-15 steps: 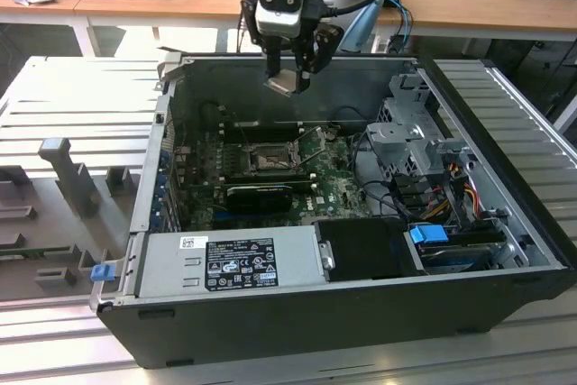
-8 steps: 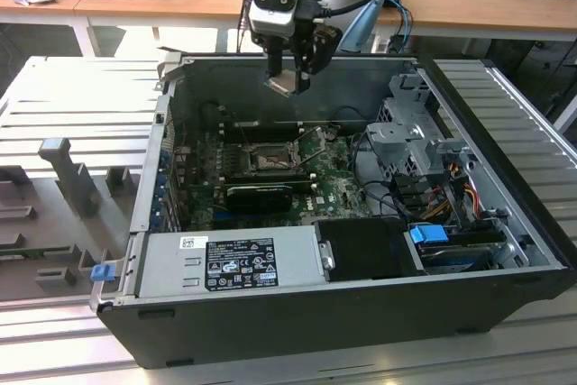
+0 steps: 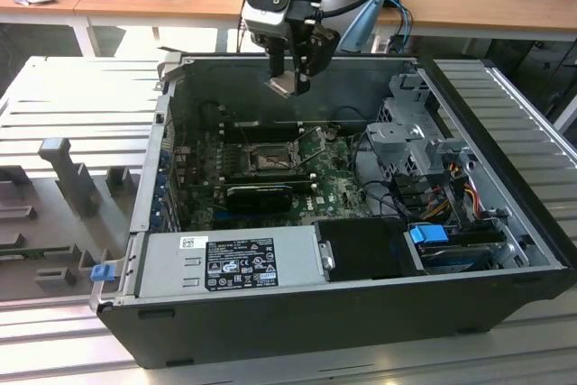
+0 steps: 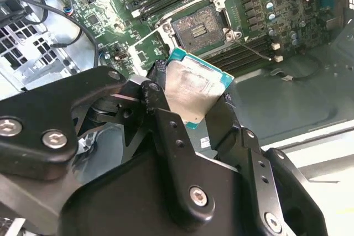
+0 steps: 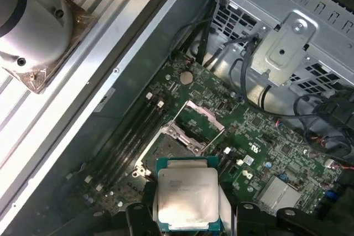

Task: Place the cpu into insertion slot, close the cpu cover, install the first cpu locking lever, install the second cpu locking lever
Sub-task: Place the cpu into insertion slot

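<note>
My gripper point(image 3: 290, 78) hangs over the back of the open computer case, shut on the cpu point(image 3: 281, 86). The cpu point(image 4: 191, 88) is a flat silver square with a teal edge, clamped by its sides between the black fingers point(image 4: 161, 115). It is held tilted, well above the board. Beneath it the insertion slot point(image 5: 166, 148) lies open and dark, apart from the chip. The same slot point(image 4: 199, 25) has a metal rim in the second wrist view. The cpu cover point(image 5: 202, 119) stands flipped up at the slot's right side in the exterior view. A thin locking lever point(image 4: 255, 49) sticks out beside the slot.
The case point(image 3: 270, 313) has a power supply point(image 3: 234, 263) along its front and a drive cage point(image 3: 410, 132) with cables on the exterior view's right. Memory slots point(image 5: 130, 136) run beside the socket. A black heatsink block point(image 3: 260, 194) sits in front of the slot.
</note>
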{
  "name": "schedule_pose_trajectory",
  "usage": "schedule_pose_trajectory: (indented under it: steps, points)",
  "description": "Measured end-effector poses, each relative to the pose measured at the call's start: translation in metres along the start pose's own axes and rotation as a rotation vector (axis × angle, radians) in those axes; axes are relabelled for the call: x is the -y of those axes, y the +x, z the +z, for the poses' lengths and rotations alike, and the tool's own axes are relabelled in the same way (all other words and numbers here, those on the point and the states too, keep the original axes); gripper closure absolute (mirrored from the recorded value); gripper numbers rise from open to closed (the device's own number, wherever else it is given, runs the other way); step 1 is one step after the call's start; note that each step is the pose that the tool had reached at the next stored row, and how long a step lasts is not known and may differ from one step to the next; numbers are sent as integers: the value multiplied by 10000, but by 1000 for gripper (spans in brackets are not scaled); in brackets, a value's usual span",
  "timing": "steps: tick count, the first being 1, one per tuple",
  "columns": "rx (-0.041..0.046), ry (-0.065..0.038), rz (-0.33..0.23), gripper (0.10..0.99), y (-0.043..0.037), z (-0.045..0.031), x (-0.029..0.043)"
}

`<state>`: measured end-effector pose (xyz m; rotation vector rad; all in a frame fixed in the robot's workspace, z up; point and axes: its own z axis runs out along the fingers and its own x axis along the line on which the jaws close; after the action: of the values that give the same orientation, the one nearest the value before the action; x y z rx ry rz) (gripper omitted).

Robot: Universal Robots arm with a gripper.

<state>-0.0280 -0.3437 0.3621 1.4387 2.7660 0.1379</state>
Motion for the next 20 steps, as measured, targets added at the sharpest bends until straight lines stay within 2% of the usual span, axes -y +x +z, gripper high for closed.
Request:
schedule_pose_trajectory:
  steps: [3, 6, 10, 16, 20]
  points:
    - [66, -16, 752, 557, 0, 2, 0]
    - [102, -26, 1158, 557, 0, 5, 0]
    - [221, -56, 2504, 557, 0, 11, 1]
    - [287, -74, 3265, 557, 0, 16, 1]
    - [298, -75, 3371, 557, -2, 89, 8]
